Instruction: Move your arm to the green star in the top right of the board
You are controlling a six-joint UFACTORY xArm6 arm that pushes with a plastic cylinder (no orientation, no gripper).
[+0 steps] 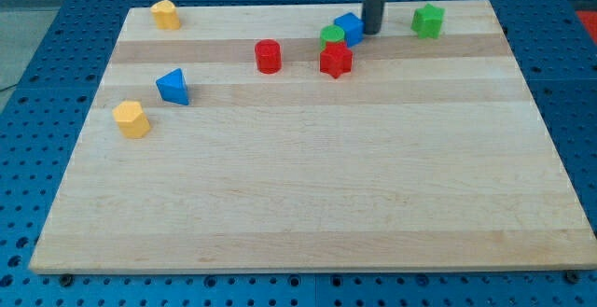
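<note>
The green star [428, 20] lies near the view's top right of the wooden board [308, 186]. My tip [371, 32] is down on the board to the star's left, with a gap between them. The tip stands right beside the blue block [349, 28], at its right side. A green round block [332, 36] and a red star [336, 61] are bunched just left of and below the blue block.
A red cylinder [269, 56] stands left of the cluster. A blue triangle [173, 87] and a yellow block [131, 119] lie at the view's left. Another yellow block [165, 15] sits in the top left corner.
</note>
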